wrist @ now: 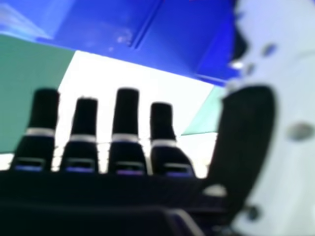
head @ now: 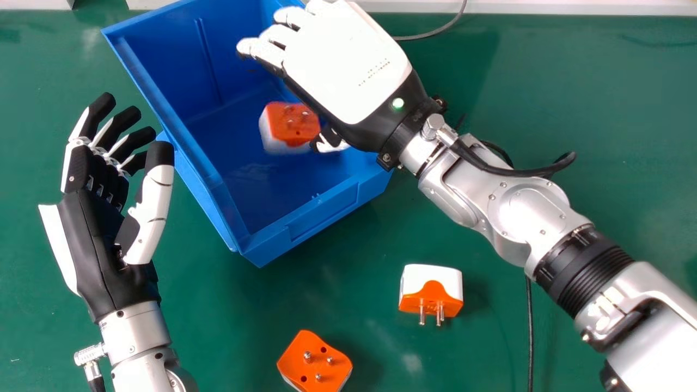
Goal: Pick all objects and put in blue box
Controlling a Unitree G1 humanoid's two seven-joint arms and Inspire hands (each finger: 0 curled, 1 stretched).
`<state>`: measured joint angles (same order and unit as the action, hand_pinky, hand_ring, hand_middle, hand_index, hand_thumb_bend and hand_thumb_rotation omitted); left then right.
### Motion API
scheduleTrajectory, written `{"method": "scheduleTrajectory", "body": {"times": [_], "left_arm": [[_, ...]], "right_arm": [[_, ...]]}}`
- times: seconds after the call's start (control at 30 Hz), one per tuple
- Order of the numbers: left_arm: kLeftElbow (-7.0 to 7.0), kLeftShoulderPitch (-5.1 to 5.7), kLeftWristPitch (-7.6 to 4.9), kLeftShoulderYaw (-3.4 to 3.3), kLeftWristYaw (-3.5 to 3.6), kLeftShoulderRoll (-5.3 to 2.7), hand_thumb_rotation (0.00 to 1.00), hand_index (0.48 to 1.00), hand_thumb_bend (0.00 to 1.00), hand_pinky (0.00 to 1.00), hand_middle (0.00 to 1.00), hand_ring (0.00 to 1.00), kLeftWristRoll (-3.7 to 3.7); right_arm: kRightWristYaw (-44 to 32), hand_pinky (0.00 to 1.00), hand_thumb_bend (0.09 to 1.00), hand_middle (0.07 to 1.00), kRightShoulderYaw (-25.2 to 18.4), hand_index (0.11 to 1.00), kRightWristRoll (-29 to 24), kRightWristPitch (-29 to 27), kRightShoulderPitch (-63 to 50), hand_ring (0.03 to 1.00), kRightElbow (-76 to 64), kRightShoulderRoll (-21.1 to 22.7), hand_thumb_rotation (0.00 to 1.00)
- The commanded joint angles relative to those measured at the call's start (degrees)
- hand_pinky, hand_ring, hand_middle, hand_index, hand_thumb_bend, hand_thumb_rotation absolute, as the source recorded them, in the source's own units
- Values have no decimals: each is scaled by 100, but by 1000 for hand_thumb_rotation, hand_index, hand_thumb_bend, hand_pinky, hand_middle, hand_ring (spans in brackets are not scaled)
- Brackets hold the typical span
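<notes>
Right hand (head: 348, 65) over blue box (head: 324, 215), fingers extended and apart, clasping nothing. First adapter (head: 291, 125) inside the box, below that hand, close by its thumb; probably just let go. Second adapter (head: 431, 288) on the table, back toward the robot and rightward of the right hand, broad side running left-right, prongs robotward. Right hand the nearer, likely next to fetch it. Third adapter (head: 316, 362) farther back. Left hand (head: 101, 245) left of the box, fingers loose.

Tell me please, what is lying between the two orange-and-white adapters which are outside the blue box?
Only bare green table lies between the nearer adapter and the one farther right, as the head view shows.
</notes>
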<state>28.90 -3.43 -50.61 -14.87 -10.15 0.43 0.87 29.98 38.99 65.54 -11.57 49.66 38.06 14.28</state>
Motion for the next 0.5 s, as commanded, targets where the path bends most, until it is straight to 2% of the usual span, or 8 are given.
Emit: {"method": "scheduleTrajectory", "body": {"times": [0.0,0.23,0.47], "left_arm": [[-47,-20,-125,25,22,2,456,798,686,639,762,699,12],[-118,21,-108,33,-7,-5,458,798,686,640,762,699,-44],[-206,106,-109,48,-3,-39,455,799,677,636,762,698,-46]], "right_arm": [[175,785,917,925,-14,851,4,52,26,901,-94,45,145],[267,840,974,958,-40,891,-42,46,-23,939,-186,72,178],[49,873,998,977,-202,922,-221,31,-335,961,-744,211,204]]}}
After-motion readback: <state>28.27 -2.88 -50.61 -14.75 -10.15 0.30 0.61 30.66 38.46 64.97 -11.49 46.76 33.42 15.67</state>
